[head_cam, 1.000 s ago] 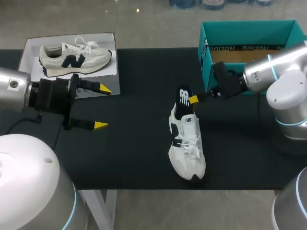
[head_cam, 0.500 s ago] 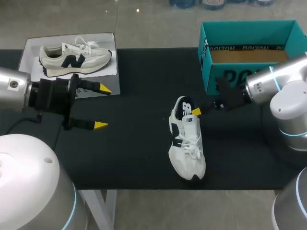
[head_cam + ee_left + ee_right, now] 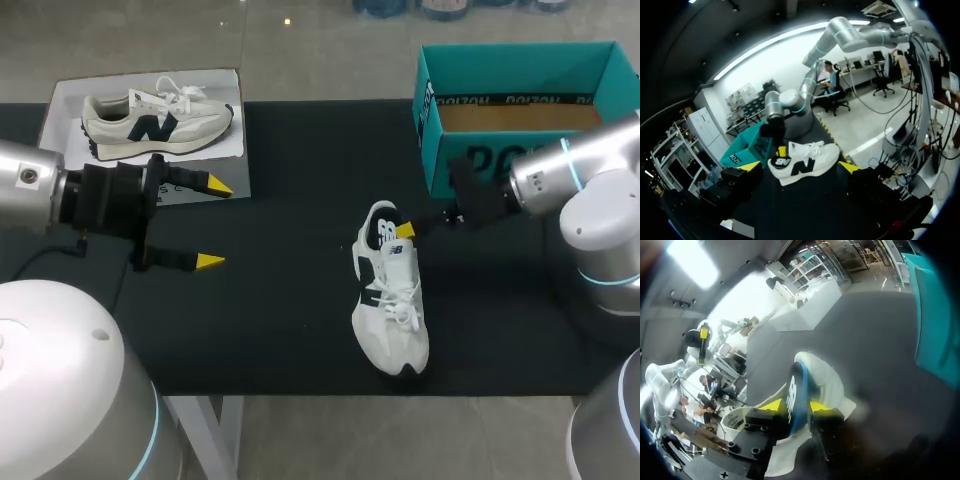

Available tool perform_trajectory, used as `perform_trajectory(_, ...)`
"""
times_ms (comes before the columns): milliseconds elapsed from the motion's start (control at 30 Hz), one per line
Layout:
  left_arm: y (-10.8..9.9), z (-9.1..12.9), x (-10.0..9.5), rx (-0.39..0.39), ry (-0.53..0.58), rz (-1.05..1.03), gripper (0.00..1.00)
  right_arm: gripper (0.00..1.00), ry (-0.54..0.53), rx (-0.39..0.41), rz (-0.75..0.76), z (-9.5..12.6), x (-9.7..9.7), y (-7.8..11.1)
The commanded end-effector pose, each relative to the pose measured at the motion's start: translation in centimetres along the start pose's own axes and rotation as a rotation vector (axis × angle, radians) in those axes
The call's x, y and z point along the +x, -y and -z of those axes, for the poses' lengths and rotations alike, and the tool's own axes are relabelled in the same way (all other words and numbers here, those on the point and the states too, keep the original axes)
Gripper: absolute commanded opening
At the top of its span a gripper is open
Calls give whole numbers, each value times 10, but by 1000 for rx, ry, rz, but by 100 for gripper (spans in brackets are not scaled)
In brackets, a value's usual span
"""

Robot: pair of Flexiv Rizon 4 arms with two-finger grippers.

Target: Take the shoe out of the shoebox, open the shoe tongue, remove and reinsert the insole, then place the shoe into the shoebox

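Note:
A white shoe [image 3: 392,310] with black trim lies on the black table, toe toward the front edge. The black insole [image 3: 384,231] sits in its heel opening, its rear end still poking up. My right gripper [image 3: 405,229] is at that heel; in the right wrist view the insole [image 3: 796,387] stands edge-on between its slightly parted yellow tips [image 3: 796,406], above the shoe [image 3: 830,382]. My left gripper [image 3: 212,223] hovers wide open and empty over the table's left part. In the left wrist view the shoe [image 3: 810,160] lies well ahead of it. The teal shoebox [image 3: 515,47] stands open at the back right.
A second pale shoe [image 3: 155,118] rests on a white board [image 3: 60,105] at the back left, just behind my left gripper. The shoebox wall [image 3: 935,330] is close beside my right arm.
My right gripper has come down toward the shoe's heel and pushed the insole from sticking out behind into the shoe. Its fingers have parted a little. The left arm has kept still.

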State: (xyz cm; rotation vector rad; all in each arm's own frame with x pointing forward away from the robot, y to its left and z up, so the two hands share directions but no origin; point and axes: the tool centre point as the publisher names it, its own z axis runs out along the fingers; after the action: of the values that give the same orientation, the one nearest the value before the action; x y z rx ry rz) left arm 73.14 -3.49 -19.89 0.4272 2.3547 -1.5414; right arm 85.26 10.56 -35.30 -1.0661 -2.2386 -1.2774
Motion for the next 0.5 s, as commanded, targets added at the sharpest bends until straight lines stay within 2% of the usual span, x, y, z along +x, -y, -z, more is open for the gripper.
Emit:
perform_trajectory(33, 0, 0, 0, -1, -2, 0, 100, 40, 6, 10, 6, -3, -4, -11)
perform_trajectory(133, 0, 0, 0, -1, -2, 0, 100, 38, 10, 15, 13, -5, -7, -16)
perform_trajectory(167, 0, 0, 0, -1, -2, 0, 100, 34, 11, 17, 14, -5, -8, -17)
perform_trajectory(267, 0, 0, 0, -1, -2, 0, 100, 0, 19, 17, 23, -5, -8, -18)
perform_trajectory(500, 0, 0, 0, -1, -2, 0, 100, 0, 19, 20, 31, -5, -3, -11)
